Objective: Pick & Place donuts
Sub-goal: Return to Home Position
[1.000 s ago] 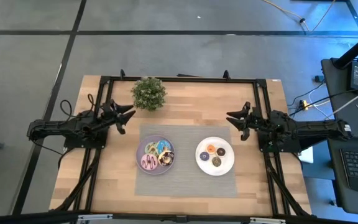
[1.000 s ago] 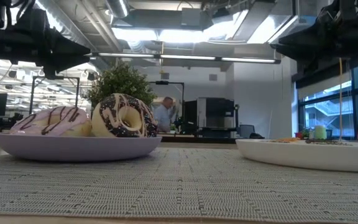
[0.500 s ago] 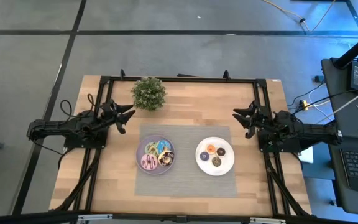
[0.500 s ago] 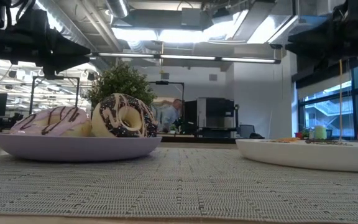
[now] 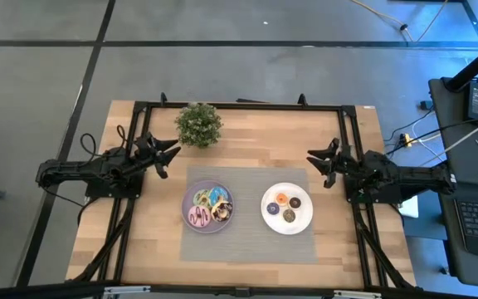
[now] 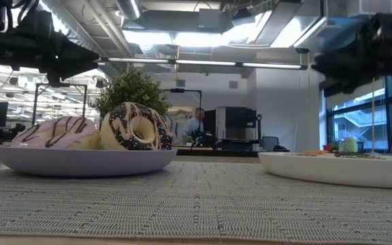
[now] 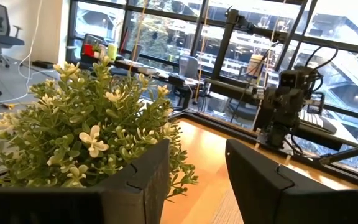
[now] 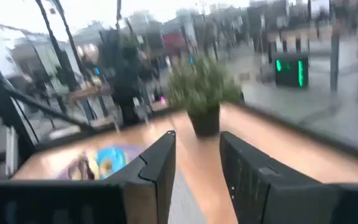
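Observation:
Several donuts (image 5: 209, 206) lie on a lilac plate (image 5: 184, 204) at the grey mat's left. In the low view a pale one with chocolate stripes (image 6: 56, 133) lies flat, and a chocolate-white one (image 6: 136, 127) leans on it on edge. Several smaller donuts (image 5: 286, 208) lie on the white plate (image 5: 302, 222) to the right. My left gripper (image 5: 171, 159) hangs open at the table's left, beside the potted plant, and holds nothing (image 7: 197, 155). My right gripper (image 5: 313, 166) hangs open at the table's right, above and beyond the white plate, and is also empty (image 8: 197, 140).
A green potted plant (image 5: 198, 124) stands at the far left of the mat (image 5: 247, 245), close to my left gripper. A dark metal frame (image 5: 239, 106) runs around the tabletop. Bare wood lies between the plates and the near edge. A person stands in the room behind (image 6: 194, 126).
My right arm has drawn in toward the table's right edge, and its gripper has sunk a little while staying open. The donuts and plates have not moved.

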Tool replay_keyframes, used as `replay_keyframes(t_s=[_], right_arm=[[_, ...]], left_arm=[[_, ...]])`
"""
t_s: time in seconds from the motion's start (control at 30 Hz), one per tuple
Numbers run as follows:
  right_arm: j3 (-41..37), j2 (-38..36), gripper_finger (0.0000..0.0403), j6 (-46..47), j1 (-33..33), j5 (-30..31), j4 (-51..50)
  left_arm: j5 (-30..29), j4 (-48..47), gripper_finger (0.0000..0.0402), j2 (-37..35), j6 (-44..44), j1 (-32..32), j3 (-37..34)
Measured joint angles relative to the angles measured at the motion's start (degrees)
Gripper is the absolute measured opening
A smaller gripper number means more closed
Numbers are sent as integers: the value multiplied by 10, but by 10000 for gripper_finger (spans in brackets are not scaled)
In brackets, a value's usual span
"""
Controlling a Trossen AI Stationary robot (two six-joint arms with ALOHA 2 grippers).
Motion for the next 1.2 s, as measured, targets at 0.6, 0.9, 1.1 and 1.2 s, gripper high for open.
replay_keyframes(t_s=[0.6,0.9,1.1,1.2], right_arm=[[0,-18,127,-36,0,-18,-47],[0,-18,127,-37,0,-18,-47],[0,-18,127,-37,0,-18,-47],[0,-18,127,-38,0,-17,-47]], left_arm=[[1,0,151,0,0,0,0],[1,0,148,0,0,0,0],[1,0,152,0,0,0,0],[1,0,151,0,0,0,0]])
